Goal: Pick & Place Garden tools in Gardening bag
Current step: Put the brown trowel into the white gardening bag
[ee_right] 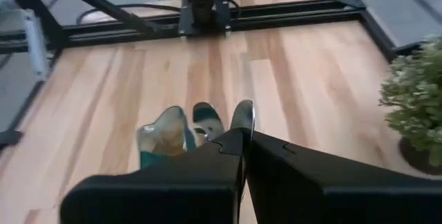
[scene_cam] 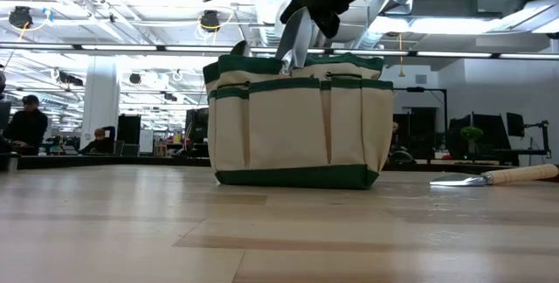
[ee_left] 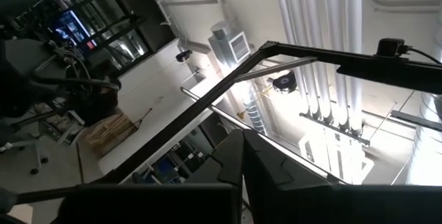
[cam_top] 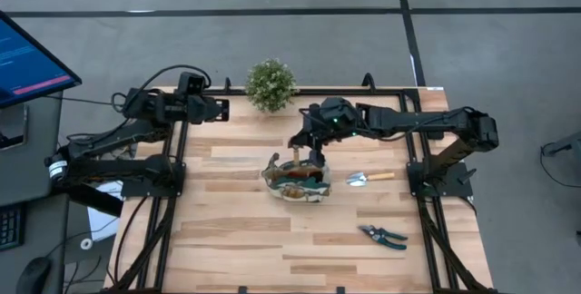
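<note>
Table contents, front edge to back:

1. Pruning shears (cam_top: pixel 383 236), one, teal handles. They lie flat near the front on the right arm's side, well apart from the bag, long axis roughly across the table.

2. Loose trowel (cam_top: pixel 368 178), one. It lies flat just beside the bag on its right-arm side, not touching it. The long axis runs across the table, silver blade toward the bag, wooden handle pointing away toward the right arm's base. It lies outward of the working fingers and lower than they are. The right arm is clearly the nearer one for it, and for the shears.

3. Gardening bag (scene_cam: pixel 297 134), one, upright mid-table. Two silver blades stand up out of it, which with the loose one makes three trowels.

4. Upright trowel (ee_right: pixel 243 113), one of those two, blade rising to the fingers.

5. Right gripper (ee_right: pixel 243 137), directly over the bag's mouth. Fingers narrow, apparently pinched on that blade's tip.

6. Glove: none can be made out.

7. Potted plant (cam_top: pixel 270 83), one, at the back edge.

8. Left gripper (cam_top: pixel 221 109), parked at the back left, fingers together, holding nothing
</note>
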`<state>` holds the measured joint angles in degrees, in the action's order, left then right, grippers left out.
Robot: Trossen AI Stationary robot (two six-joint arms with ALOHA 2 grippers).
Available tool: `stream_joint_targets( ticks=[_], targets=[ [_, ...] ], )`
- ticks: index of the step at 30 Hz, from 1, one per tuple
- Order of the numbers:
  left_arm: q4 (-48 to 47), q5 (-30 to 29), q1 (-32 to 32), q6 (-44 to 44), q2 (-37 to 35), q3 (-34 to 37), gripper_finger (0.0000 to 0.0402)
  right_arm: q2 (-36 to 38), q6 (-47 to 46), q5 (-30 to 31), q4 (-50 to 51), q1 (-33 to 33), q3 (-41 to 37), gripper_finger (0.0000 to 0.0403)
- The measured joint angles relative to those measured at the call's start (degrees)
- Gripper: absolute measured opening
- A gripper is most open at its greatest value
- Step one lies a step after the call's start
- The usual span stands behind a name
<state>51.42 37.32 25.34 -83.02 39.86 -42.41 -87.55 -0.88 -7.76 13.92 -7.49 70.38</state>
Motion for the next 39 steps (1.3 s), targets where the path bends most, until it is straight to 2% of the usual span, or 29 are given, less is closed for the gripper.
stream_joint_targets(
  ticks=[8,17,21,27,30,39],
  targets=[
    [-0.18,0.02,-0.04,0.00,0.00,0.00,0.0005,0.07,-0.20,-1.32,-0.19,-0.19,-2.28,0.0000],
    [-0.40,0.02,-0.04,0.87,0.01,0.00,0.0005,-0.15,0.37,1.80,-2.58,0.41,-3.53,0.0000],
    [-0.92,1.33,-0.02,4.44,1.01,0.02,0.0005,-0.02,1.15,1.62,-2.78,-0.02,-2.18,0.0000],
    [-1.49,2.17,0.67,13.39,3.72,0.02,0.0005,-0.07,-3.13,1.56,1.00,-0.72,-2.20,0.0000],
    [-1.62,1.86,3.98,17.40,6.17,0.02,0.0005,-0.08,-3.04,1.22,2.96,-0.31,-2.21,0.0000],
    [-1.68,-7.96,21.66,17.79,14.93,0.02,0.0005,-0.07,1.03,-1.36,2.47,-1.46,-5.73,0.0000]
  ],
)
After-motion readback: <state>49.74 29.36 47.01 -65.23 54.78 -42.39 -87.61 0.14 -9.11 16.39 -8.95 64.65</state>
